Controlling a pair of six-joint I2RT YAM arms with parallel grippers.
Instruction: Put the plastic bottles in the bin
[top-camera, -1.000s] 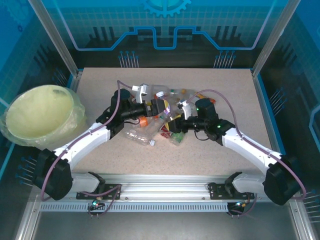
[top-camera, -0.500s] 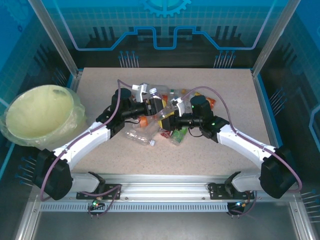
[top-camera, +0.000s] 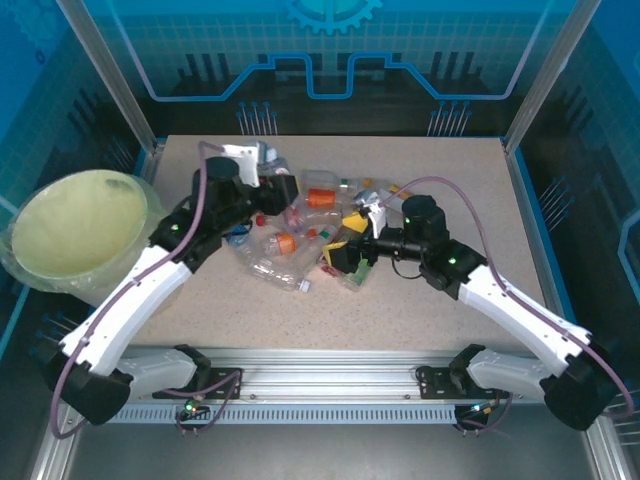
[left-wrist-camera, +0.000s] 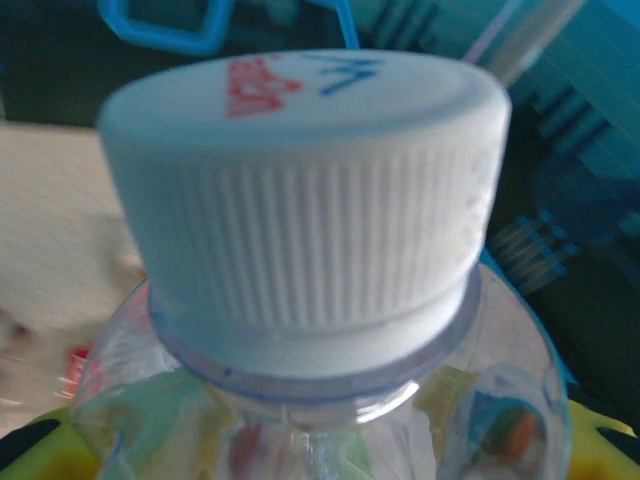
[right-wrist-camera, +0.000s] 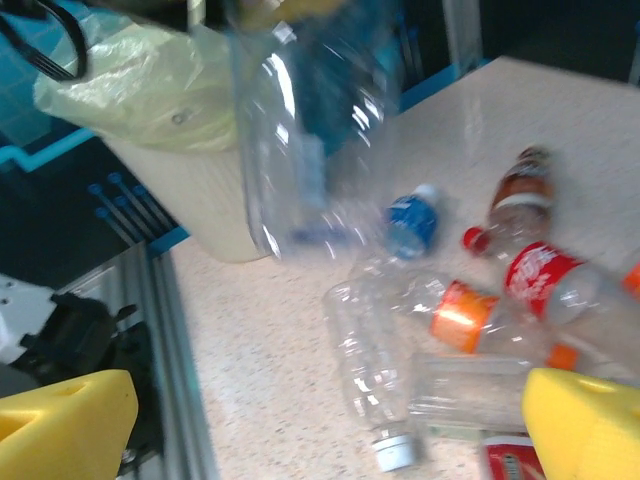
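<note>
Bin (top-camera: 60, 240): off the table's (top-camera: 450, 180) left edge, well apart from the heap.
Left gripper (top-camera: 272, 182): closed on the held bottle (left-wrist-camera: 320, 420) just under its white ribbed cap (left-wrist-camera: 300, 190), with yellow pads (left-wrist-camera: 610, 460) on either side.
Held bottle: clear, off the table, at the heap's left side toward the bin (blurred in the right wrist view).
Right gripper (top-camera: 345, 240): fingers (right-wrist-camera: 585, 420) spread wide, gripping nothing, high over the heap.
Remaining bottles (top-camera: 310, 225): loose heap mid-table, lying on their sides, with red, orange and blue labels among them.
</note>
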